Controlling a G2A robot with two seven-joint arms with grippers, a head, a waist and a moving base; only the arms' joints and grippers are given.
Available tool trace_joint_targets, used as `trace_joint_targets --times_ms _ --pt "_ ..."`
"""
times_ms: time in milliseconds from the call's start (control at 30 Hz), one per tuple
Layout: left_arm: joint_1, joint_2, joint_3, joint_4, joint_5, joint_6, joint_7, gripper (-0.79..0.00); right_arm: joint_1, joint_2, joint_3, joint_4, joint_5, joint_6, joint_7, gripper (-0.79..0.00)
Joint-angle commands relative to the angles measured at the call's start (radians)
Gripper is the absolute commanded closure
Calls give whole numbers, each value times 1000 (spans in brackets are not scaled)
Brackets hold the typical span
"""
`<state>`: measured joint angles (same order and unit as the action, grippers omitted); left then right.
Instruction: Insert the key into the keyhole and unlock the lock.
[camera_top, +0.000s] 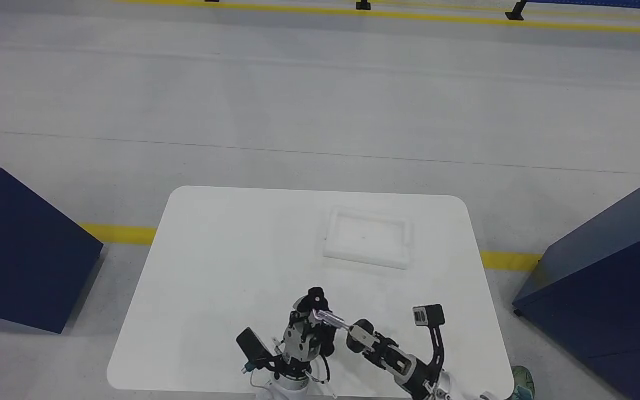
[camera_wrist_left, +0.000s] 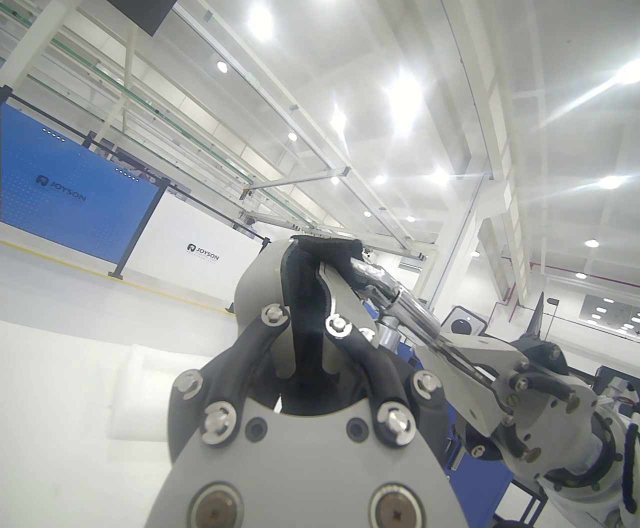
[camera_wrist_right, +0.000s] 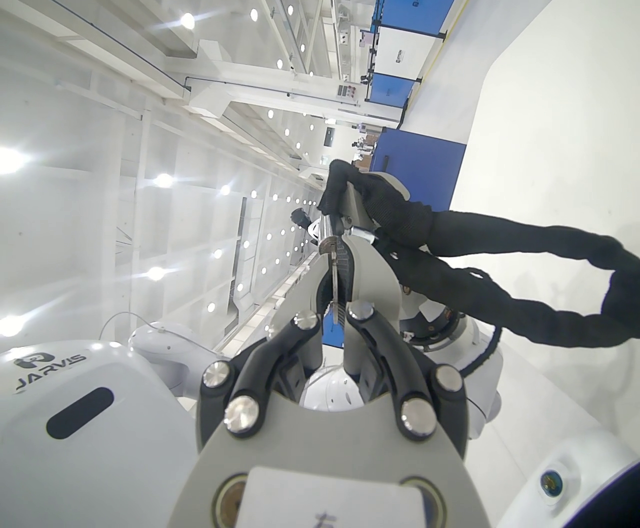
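Above the bench's (camera_top: 230, 280) near edge, the left fingers (camera_wrist_left: 260, 295) are clamped on the silvery lock (camera_wrist_left: 405, 302), which juts toward the right fingers (camera_wrist_right: 372, 280), themselves pinching the flat key (camera_wrist_right: 334, 285), its tip at the lock's end face between both pairs

The white tray (camera_top: 366, 238) occupies the table's (camera_top: 220, 260) far right; passage lies leftward.

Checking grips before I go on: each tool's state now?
Left tool: closed on the lock.
Right tool: closed on the key.
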<state>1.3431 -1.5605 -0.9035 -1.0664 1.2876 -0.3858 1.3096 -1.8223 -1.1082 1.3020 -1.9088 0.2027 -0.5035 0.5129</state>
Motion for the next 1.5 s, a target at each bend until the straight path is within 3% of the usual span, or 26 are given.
trace_joint_targets --times_ms 0,433,1167,1467 --pt "0 0 0 0 0 0 0 0 1 0 0 0 0 1 1 0" --pt "-3 2 2 2 11 9 14 0 3 4 6 -8 77 72 39 0" --pt "-5 2 7 3 12 10 30 0 9 15 52 -14 487 427 213 0" --pt "-5 2 7 2 5 9 29 0 9 16 53 -15 493 434 215 0"
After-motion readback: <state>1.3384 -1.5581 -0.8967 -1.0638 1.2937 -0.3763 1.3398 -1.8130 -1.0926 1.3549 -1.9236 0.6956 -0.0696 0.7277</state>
